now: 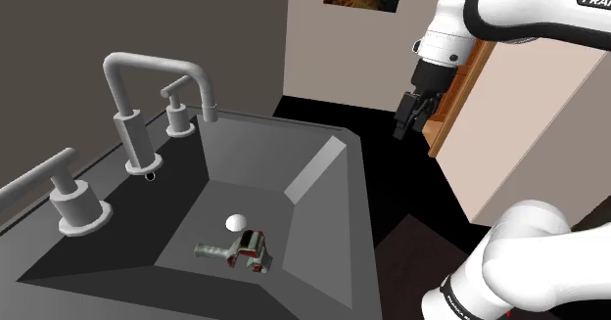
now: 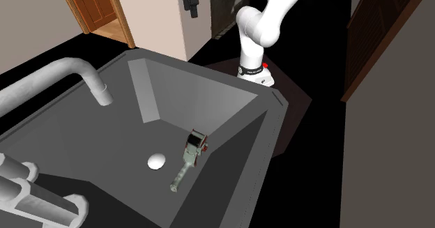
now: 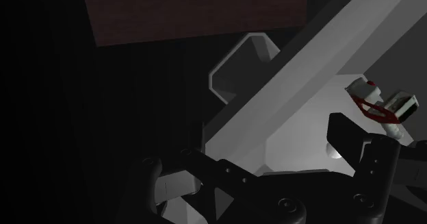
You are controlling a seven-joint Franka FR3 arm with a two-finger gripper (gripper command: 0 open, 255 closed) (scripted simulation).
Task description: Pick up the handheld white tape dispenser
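You're at the approach step: the gripper point(image 1: 408, 120) hangs spread and empty, well apart from the tape dispenser point(image 1: 243, 251) lying on the sink point(image 1: 328, 166) floor beside a small white disc point(image 1: 235, 221) — next, swing over and descend, fingers straddling its body

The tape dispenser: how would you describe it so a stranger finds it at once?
Look into the grey sink under the tall faucet. On its floor, beside a round white disc, lies the tape dispenser: the one long thing, grey handle, red-trimmed head.
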